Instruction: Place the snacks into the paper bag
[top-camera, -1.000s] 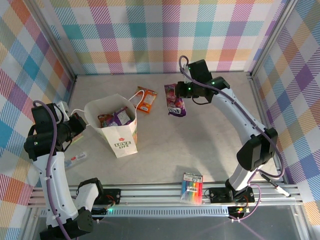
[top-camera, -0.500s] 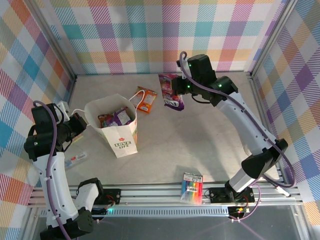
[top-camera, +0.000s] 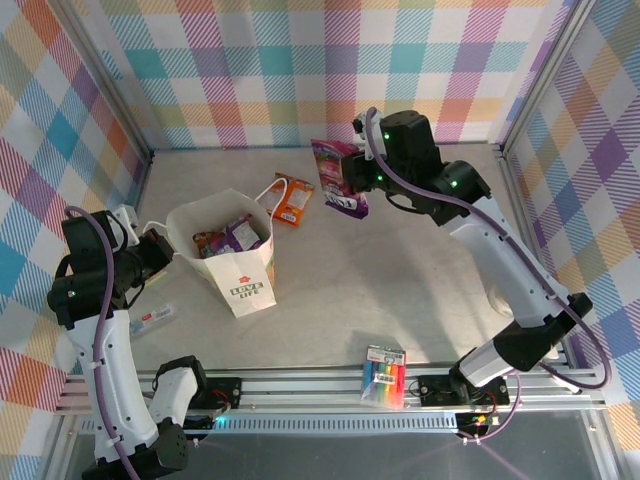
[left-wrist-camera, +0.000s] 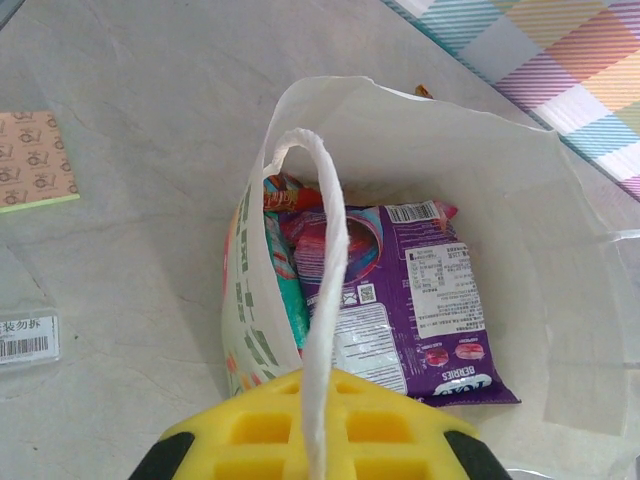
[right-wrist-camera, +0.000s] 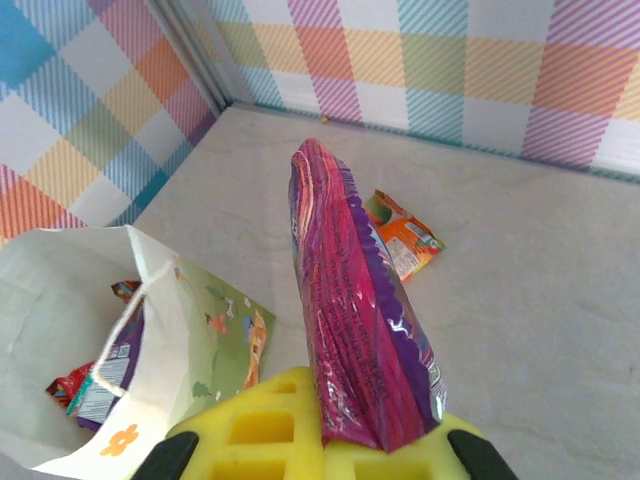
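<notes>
Right gripper (top-camera: 358, 180) pinches the pink-purple packet (top-camera: 330, 172) by one end; over the last second it has lifted it off the table (top-camera: 400, 280) and swung it slightly left toward the bag (top-camera: 243, 283), not yet over the mouth. Left gripper (top-camera: 158, 250) unchanged, clamped on the handle (left-wrist-camera: 325, 290), keeping the bag open. Inside: purple packet (left-wrist-camera: 430, 300), teal packet (left-wrist-camera: 290, 290), maybe a red one. Orange packet (top-camera: 293, 198) lies on the table behind the bag

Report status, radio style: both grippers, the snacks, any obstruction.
Left gripper shut on bag handle, paper bag held open. Right gripper shut on pink-purple packet, aloft. Orange packet on table between bag and held packet.
</notes>
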